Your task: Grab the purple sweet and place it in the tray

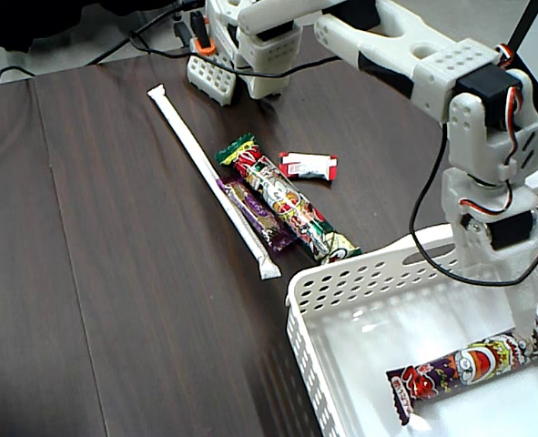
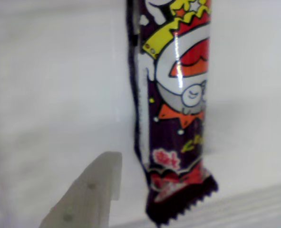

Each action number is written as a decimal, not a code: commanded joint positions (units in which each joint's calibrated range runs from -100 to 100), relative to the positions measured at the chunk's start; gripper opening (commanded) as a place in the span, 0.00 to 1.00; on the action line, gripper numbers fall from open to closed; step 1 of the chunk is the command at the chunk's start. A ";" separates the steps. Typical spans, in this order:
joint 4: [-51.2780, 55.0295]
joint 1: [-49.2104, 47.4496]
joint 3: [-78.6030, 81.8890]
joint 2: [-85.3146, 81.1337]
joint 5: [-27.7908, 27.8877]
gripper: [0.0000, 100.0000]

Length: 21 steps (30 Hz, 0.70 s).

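The purple sweet (image 1: 469, 364), a long wrapper with a cartoon face, lies flat on the floor of the white perforated tray (image 1: 341, 273). My gripper (image 1: 523, 320) hangs over the tray's right side, just above the sweet's right end. In the wrist view the purple sweet (image 2: 178, 109) fills the middle, and one pale finger (image 2: 90, 194) stands to its left with a gap of tray floor between them. The other finger is out of that view. The jaws look open, and nothing is held.
On the dark wooden table lie a long white stick (image 1: 209, 177), a thin dark-purple sweet (image 1: 255, 211), a colourful sweet (image 1: 291, 208) and a small red-and-white wrapper (image 1: 309, 166). The arm's base (image 1: 241, 55) and cables sit at the back.
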 commanded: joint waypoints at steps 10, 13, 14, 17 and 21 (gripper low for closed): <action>14.65 0.52 -7.82 -14.18 -0.34 0.34; 15.42 1.18 -7.82 -16.36 -0.29 0.25; 16.02 1.55 -7.82 -17.11 -0.24 0.22; 18.84 2.36 -7.82 -20.13 0.13 0.14; 22.18 3.54 -6.73 -24.06 1.97 0.09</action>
